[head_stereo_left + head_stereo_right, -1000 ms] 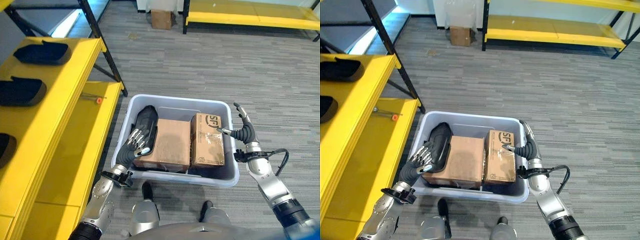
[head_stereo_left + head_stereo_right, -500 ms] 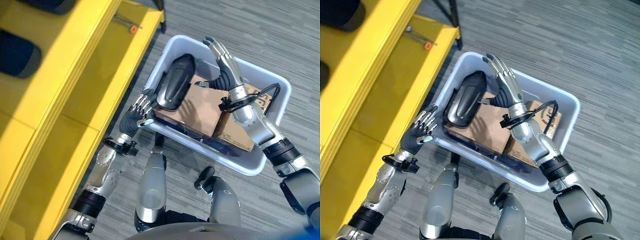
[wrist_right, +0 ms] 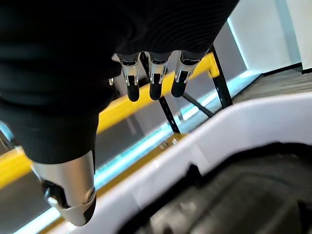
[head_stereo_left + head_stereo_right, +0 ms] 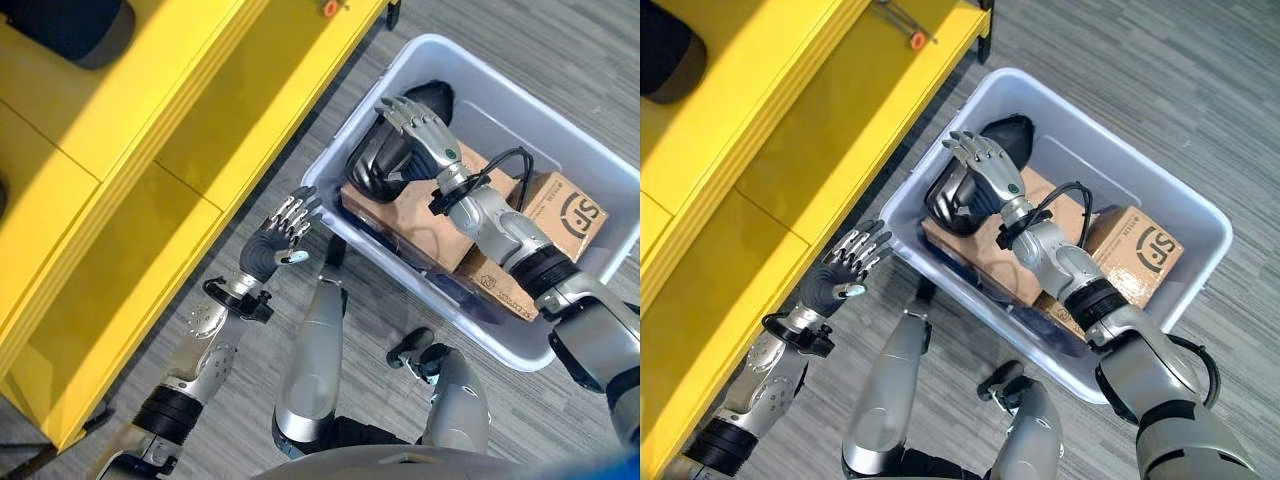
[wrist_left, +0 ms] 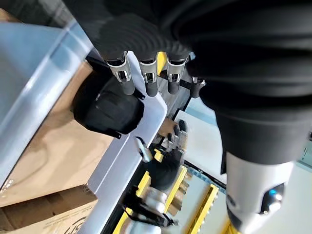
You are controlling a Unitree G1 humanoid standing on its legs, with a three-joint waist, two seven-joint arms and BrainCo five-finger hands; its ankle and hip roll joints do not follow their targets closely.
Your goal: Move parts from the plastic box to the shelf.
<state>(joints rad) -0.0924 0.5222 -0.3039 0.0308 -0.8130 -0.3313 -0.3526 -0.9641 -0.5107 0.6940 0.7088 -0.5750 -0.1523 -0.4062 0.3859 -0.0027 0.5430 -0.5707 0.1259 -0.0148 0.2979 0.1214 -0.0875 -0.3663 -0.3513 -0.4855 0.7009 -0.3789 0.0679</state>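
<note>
A pale plastic box (image 4: 520, 110) stands on the floor beside the yellow shelf (image 4: 150, 130). In its corner nearest the shelf lies a black moulded part (image 4: 380, 160), leaning on a brown cardboard box (image 4: 425, 215). My right hand (image 4: 420, 118) is over the black part with its fingers straight and open; I cannot tell whether they touch it. The right wrist view has the part (image 3: 234, 200) just below that hand. My left hand (image 4: 272, 245) hangs outside the box, above the floor by the shelf, with its fingers spread and holding nothing.
A second cardboard box (image 4: 550, 225) lies in the far side of the plastic box. Another black part (image 4: 70, 25) rests on the upper yellow shelf board. An orange-handled tool (image 4: 915, 38) lies on the lower board.
The camera has swung. My right hand has reached across the box from its far rim to above the black part. My left hand has drawn back from the box rim towards the shelf.
</note>
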